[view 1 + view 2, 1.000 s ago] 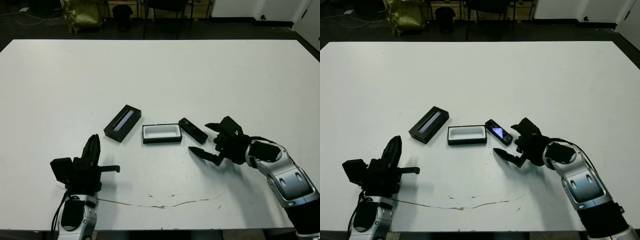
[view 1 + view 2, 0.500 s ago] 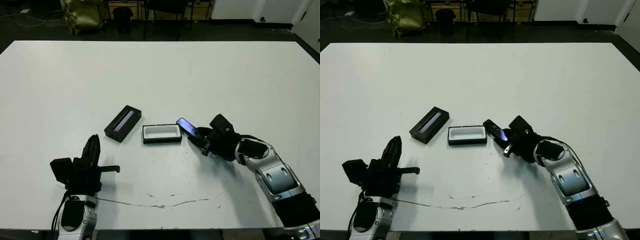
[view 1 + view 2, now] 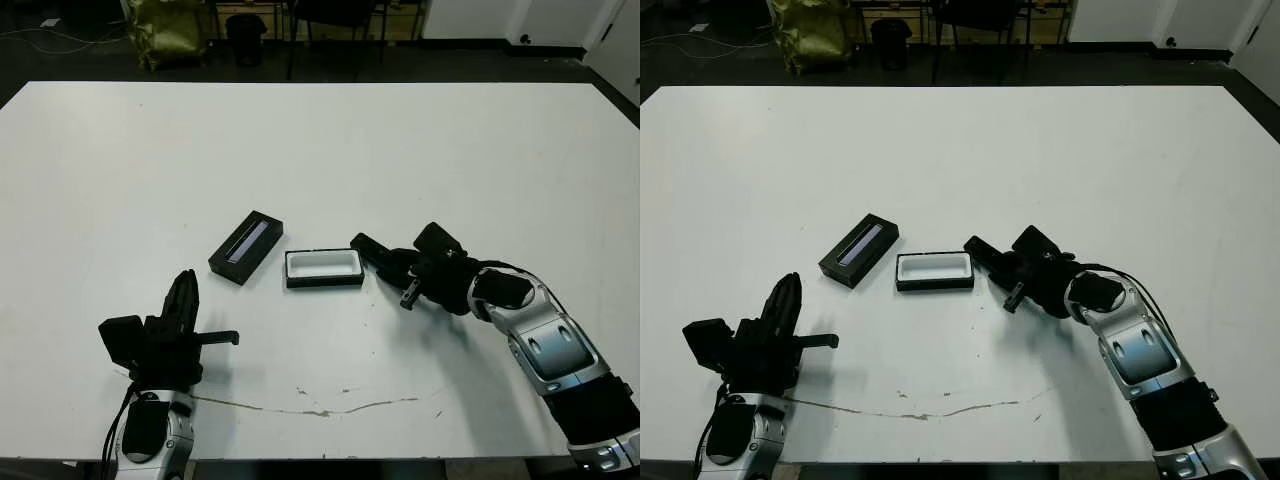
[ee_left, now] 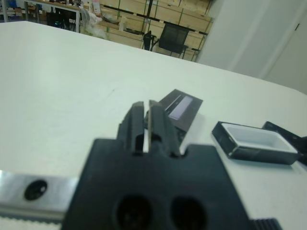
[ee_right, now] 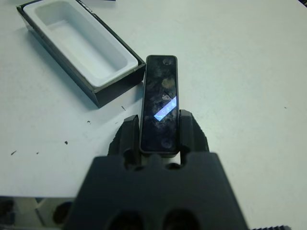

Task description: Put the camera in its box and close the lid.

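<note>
Camera [image 5: 159,111]: slim black bar, round lenses along face, bluish glare patch mid-face; clamped at near end between right end effector [image 5: 159,139] fingers, far end just beside box's right end.

Box [image 3: 323,267]: shallow black tray, white lining, open, nothing inside; flat on bench [image 3: 400,150] near centre, long side across.

Lid [image 3: 246,247]: black cover, glossy bluish-grey strip along top; flat on bench, angled, just left of box, apart from it.
</note>
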Robot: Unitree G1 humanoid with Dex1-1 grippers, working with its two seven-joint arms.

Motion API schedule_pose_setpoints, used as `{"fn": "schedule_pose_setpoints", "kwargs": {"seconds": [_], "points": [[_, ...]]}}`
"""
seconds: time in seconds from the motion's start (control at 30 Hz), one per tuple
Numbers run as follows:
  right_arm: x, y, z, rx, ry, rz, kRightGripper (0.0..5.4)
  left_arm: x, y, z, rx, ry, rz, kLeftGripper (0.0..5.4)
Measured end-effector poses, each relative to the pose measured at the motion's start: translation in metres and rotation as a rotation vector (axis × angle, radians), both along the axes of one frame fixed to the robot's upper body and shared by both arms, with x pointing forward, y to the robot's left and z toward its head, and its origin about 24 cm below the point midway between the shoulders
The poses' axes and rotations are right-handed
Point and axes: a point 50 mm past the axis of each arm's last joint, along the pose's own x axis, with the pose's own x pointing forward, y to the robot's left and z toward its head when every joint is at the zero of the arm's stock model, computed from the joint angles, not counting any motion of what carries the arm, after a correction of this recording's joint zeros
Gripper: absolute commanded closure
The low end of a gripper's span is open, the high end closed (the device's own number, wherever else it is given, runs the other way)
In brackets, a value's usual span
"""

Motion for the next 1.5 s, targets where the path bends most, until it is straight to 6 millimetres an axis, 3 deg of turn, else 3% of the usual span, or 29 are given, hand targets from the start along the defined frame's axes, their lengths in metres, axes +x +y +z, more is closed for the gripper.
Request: {"fn": "schedule_pose_setpoints", "kwargs": {"seconds": [0.3,0.53,0.77,1.07,1.3,1.5], "points": [[0.012,-0.027,0.013,0.029,-0.034,-0.034,4.80,-0.001,0.000,-0.001,-0.015,0.001,-0.001,5.40],[0.036,-0.046,0.068,0.093,-0.188,-0.083,4.81,0.000,0.000,-0.001,-0.008,0.002,-0.004,5.40],[0.050,-0.041,0.100,0.135,-0.288,0.009,4.81,0.000,0.000,-0.001,-0.012,0.002,-0.003,5.40],[0.067,-0.008,0.121,0.069,-0.232,0.309,4.81,0.000,0.000,0.000,-0.007,0.000,-0.004,5.40],[0.071,0.030,0.106,-0.026,-0.148,0.515,4.81,0.000,-0.001,0.001,0.006,-0.002,-0.001,5.40],[0.070,0.051,0.091,-0.038,-0.058,0.624,4.81,0.000,-0.001,0.002,0.001,-0.005,-0.001,5.40]]}}
